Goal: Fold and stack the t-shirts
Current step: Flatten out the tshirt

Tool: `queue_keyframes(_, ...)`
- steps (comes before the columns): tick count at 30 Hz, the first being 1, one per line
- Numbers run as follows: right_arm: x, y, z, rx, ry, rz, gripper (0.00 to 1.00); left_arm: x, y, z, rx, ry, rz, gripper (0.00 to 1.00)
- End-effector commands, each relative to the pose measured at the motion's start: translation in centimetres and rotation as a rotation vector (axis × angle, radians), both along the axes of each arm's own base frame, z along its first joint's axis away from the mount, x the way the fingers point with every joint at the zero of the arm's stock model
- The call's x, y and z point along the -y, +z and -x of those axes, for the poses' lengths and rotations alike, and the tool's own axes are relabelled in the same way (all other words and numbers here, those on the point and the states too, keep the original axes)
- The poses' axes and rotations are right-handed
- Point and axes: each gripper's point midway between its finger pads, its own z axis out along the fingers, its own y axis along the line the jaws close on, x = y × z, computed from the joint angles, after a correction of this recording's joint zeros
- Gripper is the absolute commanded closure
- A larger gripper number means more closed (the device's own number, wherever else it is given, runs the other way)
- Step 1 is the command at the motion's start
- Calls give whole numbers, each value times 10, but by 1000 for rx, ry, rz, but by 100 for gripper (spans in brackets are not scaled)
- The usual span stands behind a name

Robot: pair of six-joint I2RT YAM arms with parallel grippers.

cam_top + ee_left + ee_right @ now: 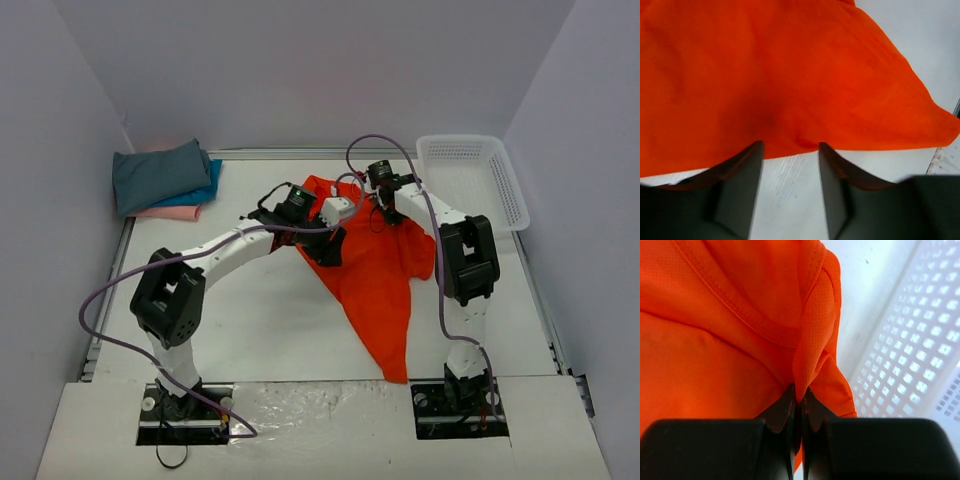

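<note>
Your right hand is pinched shut on a fold of the orange shirt. In the right wrist view the fingers meet with only a thin ridge of cloth between them, beside a stitched hem. The basket sits just to the right of that grip.

Your left hand is open, with its fingers well apart and holding nothing. Bare table shows between them, and the shirt's edge runs across right at the fingertips, so the cloth lies just ahead of the hand rather than inside it.

From above, the orange shirt lies in the middle of the table, wide at the far end where both hands meet it. It narrows to a point near the right arm's base. The left hand is at its far left edge and the right hand at its far right corner.

At the far left corner, well apart from both hands, a grey-teal shirt lies folded on a blue shirt and a pink shirt.
</note>
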Motion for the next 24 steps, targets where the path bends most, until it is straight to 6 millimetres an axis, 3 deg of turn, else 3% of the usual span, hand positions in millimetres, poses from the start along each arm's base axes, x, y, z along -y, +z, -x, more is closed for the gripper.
queue_keyframes(1,17,30,13,41,-53,17,100,29,8,-2,52,49,30,58)
queue_keyframes(3,20,31,16,37,-58,18,100,36,-6,7,48,42,-11,60)
queue_keyframes(7,24,24,24,10,-59,16,100,26,-39,0,82,104,-125,59)
queue_keyframes(13,20,16,31,-20,-39,-6,100,6,-70,-7,140,156,-238,41)
queue_keyframes(20,20,6,35,-53,-28,-10,100,23,-92,7,106,104,-248,39)
queue_keyframes(21,20,5,36,-56,-27,-7,100,28,-97,12,88,84,-244,40)
queue_keyframes(23,23,3,37,-60,-29,-1,100,36,-97,17,77,64,-240,58)
queue_keyframes(24,25,2,38,-64,-30,2,100,38,-100,19,68,51,-245,72)
